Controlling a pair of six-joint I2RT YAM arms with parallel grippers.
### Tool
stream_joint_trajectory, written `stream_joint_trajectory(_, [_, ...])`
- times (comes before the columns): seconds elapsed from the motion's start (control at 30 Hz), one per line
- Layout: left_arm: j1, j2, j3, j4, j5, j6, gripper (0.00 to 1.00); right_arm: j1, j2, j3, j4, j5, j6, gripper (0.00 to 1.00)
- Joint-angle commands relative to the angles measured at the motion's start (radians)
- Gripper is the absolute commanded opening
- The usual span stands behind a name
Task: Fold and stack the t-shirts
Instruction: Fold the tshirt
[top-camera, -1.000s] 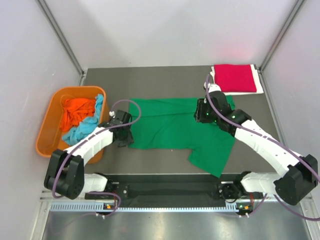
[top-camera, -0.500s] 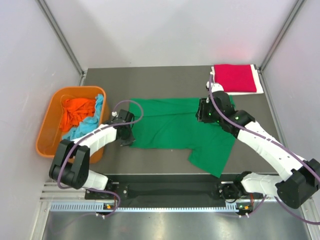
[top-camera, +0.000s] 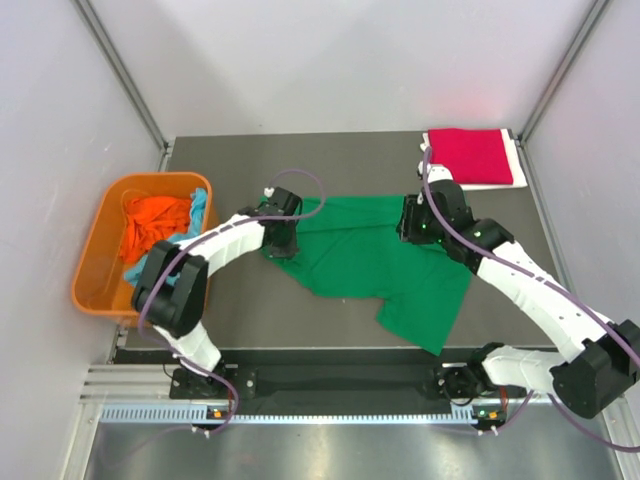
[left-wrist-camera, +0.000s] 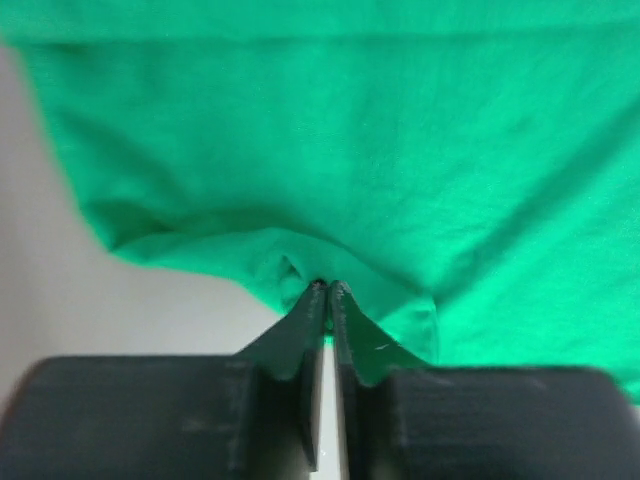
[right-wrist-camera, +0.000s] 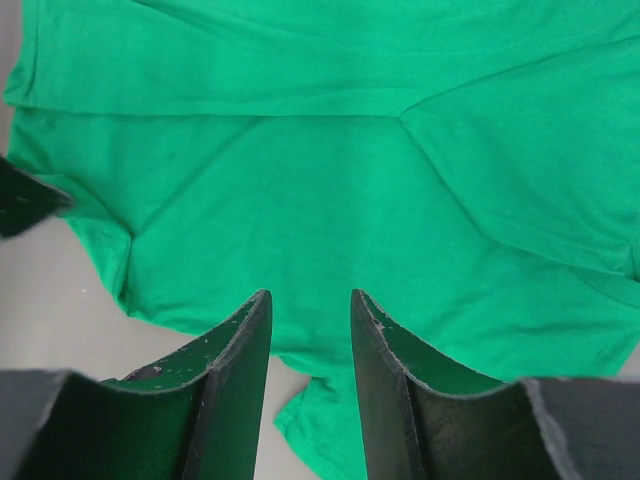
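A bright green t-shirt (top-camera: 360, 250) lies spread across the middle of the table, one part hanging toward the near edge. My left gripper (top-camera: 280, 240) is shut on its left edge, and in the left wrist view the cloth (left-wrist-camera: 400, 150) bunches at the closed fingertips (left-wrist-camera: 325, 288). My right gripper (top-camera: 415, 225) hovers over the shirt's right part. Its jaws (right-wrist-camera: 310, 300) are open, with nothing between them, above the flat green cloth (right-wrist-camera: 320, 180). A folded crimson t-shirt (top-camera: 470, 155) rests at the back right. An orange t-shirt (top-camera: 155, 225) and a light blue one (top-camera: 197, 212) lie in the tub.
The rigid orange tub (top-camera: 100, 285) stands on the table's left side. A white cloth (top-camera: 518, 160) lies under the crimson shirt. Grey walls close in the back and both sides. Bare table (top-camera: 250, 170) shows behind the green shirt.
My left gripper shut on the green shirt's left edge and carried it right and toward the back, so the left side now folds inward. The right arm barely moved.
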Motion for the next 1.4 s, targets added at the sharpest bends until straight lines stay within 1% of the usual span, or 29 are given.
stream_joint_trajectory(0.0, [-0.01,0.071,0.06,-0.011,0.03,0.078,0.14,-0.024,0.008,0.06,-0.008,0.001,-0.017,0.38])
stream_joint_trajectory(0.03, [-0.01,0.086,0.078,-0.014,0.028,0.087,0.23,-0.026,0.011,0.06,-0.008,-0.002,-0.017,0.38])
stream_joint_trajectory(0.1, [-0.009,0.092,0.15,-0.061,-0.001,0.107,0.3,-0.029,0.009,0.061,-0.009,-0.01,-0.016,0.38])
stream_joint_trajectory(0.13, [-0.01,0.083,0.203,-0.089,-0.018,0.11,0.35,-0.031,0.006,0.063,-0.008,-0.019,-0.014,0.38])
stream_joint_trajectory(0.17, [-0.01,0.073,0.222,-0.113,-0.037,0.11,0.39,-0.031,0.003,0.063,-0.011,-0.02,-0.014,0.38])
stream_joint_trajectory(0.2, [-0.01,0.059,0.239,-0.167,-0.095,0.107,0.41,-0.031,-0.001,0.067,-0.014,-0.022,-0.013,0.38])
stream_joint_trajectory(0.27, [-0.01,0.007,0.261,-0.214,-0.16,0.098,0.42,-0.031,-0.009,0.071,-0.018,-0.028,-0.013,0.38])
stream_joint_trajectory(0.3, [-0.01,-0.031,0.259,-0.24,-0.21,0.069,0.42,-0.032,-0.017,0.068,-0.02,-0.028,-0.01,0.38])
stream_joint_trajectory(0.33, [-0.01,-0.053,0.248,-0.268,-0.225,0.049,0.41,-0.031,-0.023,0.069,-0.018,-0.033,-0.008,0.38])
stream_joint_trajectory(0.4, [-0.01,-0.099,0.172,-0.256,-0.213,-0.007,0.35,-0.032,-0.027,0.067,-0.018,-0.037,-0.005,0.38])
stream_joint_trajectory(0.43, [-0.01,-0.145,0.094,-0.209,-0.161,-0.026,0.33,-0.032,-0.029,0.069,-0.02,-0.042,-0.005,0.38])
stream_joint_trajectory(0.5, [-0.01,-0.191,0.005,-0.141,-0.102,-0.081,0.25,-0.032,-0.027,0.072,-0.018,-0.047,-0.003,0.38])
stream_joint_trajectory(0.53, [-0.01,-0.228,-0.038,-0.099,-0.075,-0.098,0.23,-0.032,-0.024,0.075,-0.018,-0.05,-0.002,0.38])
stream_joint_trajectory(0.57, [-0.01,-0.24,-0.114,-0.031,-0.03,-0.11,0.22,-0.032,-0.023,0.077,-0.018,-0.051,0.001,0.38])
stream_joint_trajectory(0.67, [-0.018,-0.265,-0.221,0.095,0.016,-0.094,0.2,-0.032,-0.014,0.084,-0.018,-0.059,0.003,0.38])
stream_joint_trajectory(0.77, [-0.026,-0.265,-0.273,0.162,0.027,-0.046,0.21,-0.032,-0.007,0.087,-0.018,-0.063,0.003,0.38])
stream_joint_trajectory(0.83, [-0.027,-0.256,-0.288,0.218,0.033,-0.023,0.22,-0.031,-0.006,0.089,-0.018,-0.06,0.004,0.38])
stream_joint_trajectory(0.87, [-0.027,-0.251,-0.302,0.233,0.034,-0.018,0.26,-0.032,-0.004,0.089,-0.018,-0.062,0.007,0.38])
stream_joint_trajectory(0.9, [-0.027,-0.239,-0.305,0.253,0.025,-0.011,0.27,-0.032,-0.001,0.092,-0.018,-0.063,0.01,0.38])
stream_joint_trajectory(1.1, [-0.027,-0.199,-0.315,0.299,0.021,0.032,0.32,-0.032,0.0,0.1,-0.018,-0.059,0.007,0.38])
stream_joint_trajectory(1.37, [-0.027,-0.136,-0.273,0.305,-0.004,0.061,0.32,-0.035,0.002,0.107,-0.026,-0.042,-0.003,0.38])
